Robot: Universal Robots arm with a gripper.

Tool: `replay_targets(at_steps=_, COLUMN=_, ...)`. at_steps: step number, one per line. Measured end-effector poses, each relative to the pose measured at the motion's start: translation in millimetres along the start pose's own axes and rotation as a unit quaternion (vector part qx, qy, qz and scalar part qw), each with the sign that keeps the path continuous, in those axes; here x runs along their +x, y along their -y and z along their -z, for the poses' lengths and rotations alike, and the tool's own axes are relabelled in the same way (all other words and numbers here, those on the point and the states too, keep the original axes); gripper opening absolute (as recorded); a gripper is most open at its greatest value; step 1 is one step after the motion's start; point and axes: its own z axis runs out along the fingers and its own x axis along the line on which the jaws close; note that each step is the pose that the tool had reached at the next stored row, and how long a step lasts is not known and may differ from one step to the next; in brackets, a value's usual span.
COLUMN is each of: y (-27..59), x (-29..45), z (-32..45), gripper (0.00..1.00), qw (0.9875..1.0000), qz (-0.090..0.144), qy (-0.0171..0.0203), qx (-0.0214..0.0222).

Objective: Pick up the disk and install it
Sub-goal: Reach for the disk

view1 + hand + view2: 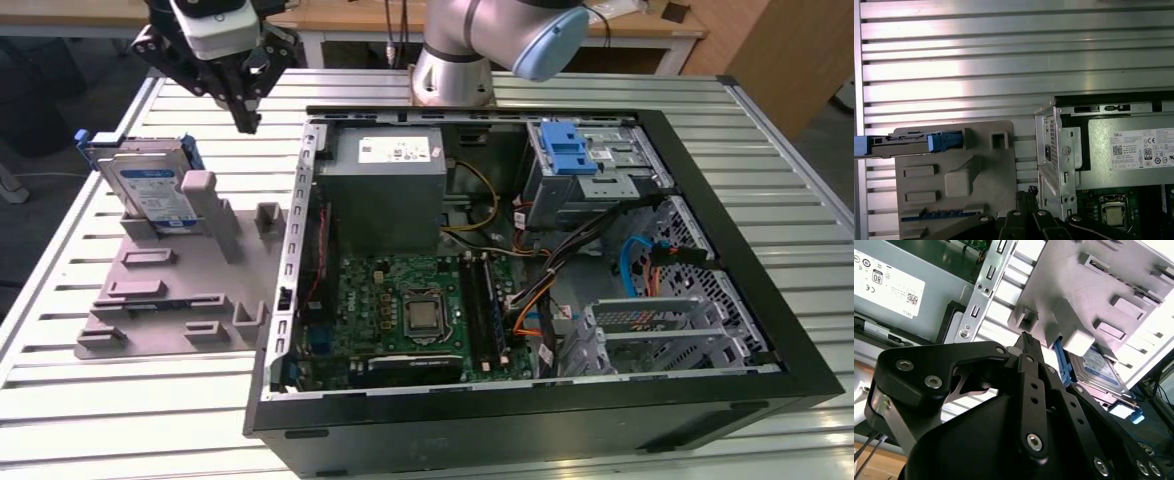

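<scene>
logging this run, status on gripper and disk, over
Gripper shut, empty, hovering between grey fixture and computer case. Disk upright in fixture, untouched. No obstruction seen.

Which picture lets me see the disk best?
The exterior view. There the disk stands upright in the grey holder with its label face showing. The first wrist view shows the disk edge-on. The second wrist view shows part of the disk, with the rest behind the holder.
</scene>
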Motion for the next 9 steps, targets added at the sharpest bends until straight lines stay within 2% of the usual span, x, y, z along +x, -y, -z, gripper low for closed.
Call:
replay_targets(at_steps=4, y=-0.4, x=6.7, z=-0.1, gripper=0.11, qw=1.0000, qz=0.000, qy=0.0000, qx=0.0000)
replay_targets(at_steps=9, y=-1.5, x=18.5, z=-0.4, gripper=0.11, qw=1.0000, qz=0.000, qy=0.0000, qx=0.0000)
